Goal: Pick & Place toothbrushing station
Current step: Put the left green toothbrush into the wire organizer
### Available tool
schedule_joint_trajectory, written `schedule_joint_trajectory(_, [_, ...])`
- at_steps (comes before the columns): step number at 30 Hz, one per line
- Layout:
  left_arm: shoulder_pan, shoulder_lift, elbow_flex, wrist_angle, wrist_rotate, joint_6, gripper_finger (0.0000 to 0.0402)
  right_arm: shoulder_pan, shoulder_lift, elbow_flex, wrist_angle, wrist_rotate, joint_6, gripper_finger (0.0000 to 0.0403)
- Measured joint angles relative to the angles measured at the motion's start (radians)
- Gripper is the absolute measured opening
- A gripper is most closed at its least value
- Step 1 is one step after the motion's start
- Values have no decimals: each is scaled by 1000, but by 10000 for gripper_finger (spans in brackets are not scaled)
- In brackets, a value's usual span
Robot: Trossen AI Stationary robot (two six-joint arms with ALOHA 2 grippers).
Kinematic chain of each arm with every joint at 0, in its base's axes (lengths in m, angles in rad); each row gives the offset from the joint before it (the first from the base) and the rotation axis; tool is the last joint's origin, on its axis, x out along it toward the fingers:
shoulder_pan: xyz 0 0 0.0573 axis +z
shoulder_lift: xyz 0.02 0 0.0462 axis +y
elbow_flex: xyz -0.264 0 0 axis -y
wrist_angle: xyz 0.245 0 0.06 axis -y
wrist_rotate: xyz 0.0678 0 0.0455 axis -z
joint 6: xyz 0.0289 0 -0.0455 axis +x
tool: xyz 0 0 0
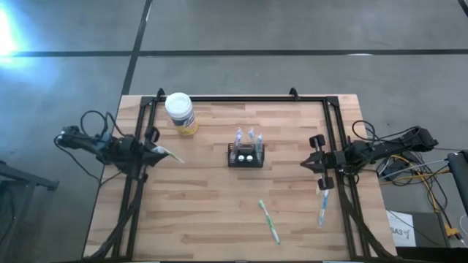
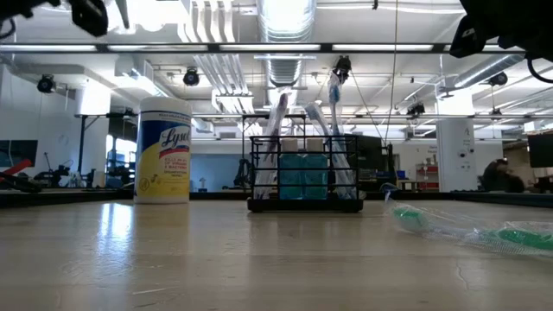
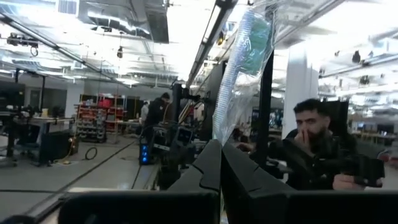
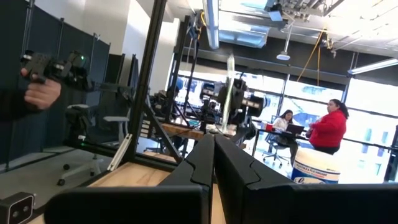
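Observation:
The toothbrushing station (image 1: pixel 245 155) is a small black slotted holder standing on its base at the table's middle, with toothbrushes upright in it; it also shows in the low view (image 2: pixel 304 177). My left gripper (image 1: pixel 155 152) is at the table's left edge, shut on a plastic-wrapped toothbrush (image 3: pixel 239 68) with a green head. My right gripper (image 1: pixel 314 162) is shut and empty at the table's right edge, well apart from the holder. My left gripper pinches the wrapped toothbrush by its handle end (image 3: pixel 217 135) between its two fingers. The fingers lie level and point toward the table's right. The toothbrush (image 1: pixel 172 155) sticks out past the fingertips, roughly along them, lifted clear of the table.
A round white-lidded jar of wipes (image 1: pixel 180 113) stands at the far left. A wrapped green toothbrush (image 1: pixel 268 221) lies near the front edge and a blue one (image 1: pixel 322 208) lies by the right arm. A black frame (image 1: pixel 241 97) rims the table. People show in the room beyond.

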Motion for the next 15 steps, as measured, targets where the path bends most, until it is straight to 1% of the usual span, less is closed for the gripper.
schedule_joint_trajectory(6, [0,244,199,-2,-12,38,1,0,0,0,0,-2,3,8])
schedule_joint_trajectory(11, [8,435,373,1,-148,13,0,0,0,0,-1,-2,3,8])
schedule_joint_trajectory(15, [35,565,493,5,-165,35,0,0,0,0,-2,-2,8,8])
